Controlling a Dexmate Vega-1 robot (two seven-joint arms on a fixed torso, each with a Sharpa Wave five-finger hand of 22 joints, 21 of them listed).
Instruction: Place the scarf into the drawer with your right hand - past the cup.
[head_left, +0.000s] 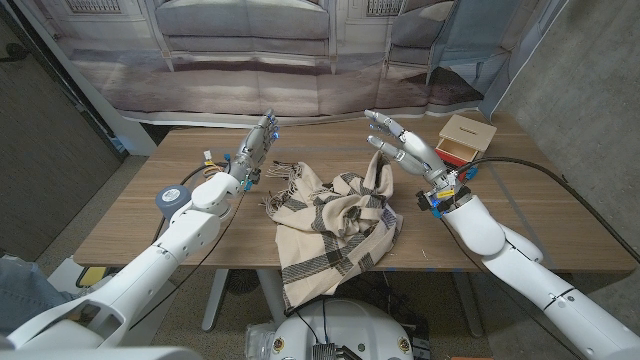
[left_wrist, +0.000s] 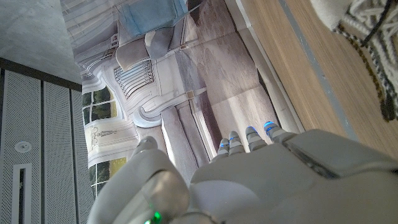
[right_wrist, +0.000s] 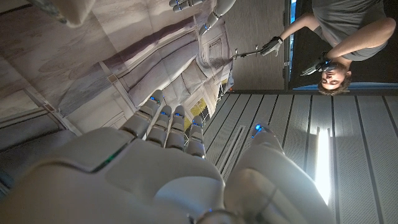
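Wooden drawer interior visible; scarf outside; both hands' fingers spread, holding nothing.

Cream, dark-striped scarf lies crumpled, overhanging the table's near edge; wooden drawer open.

You have the wooden surface in front of you, and behind its far edge hangs a printed backdrop showing a pale furnished room. A round blue-and-grey object sits on the surface near its left side, and a small white item lies farther back on that side. In the right wrist view a person stands with one arm stretched out.
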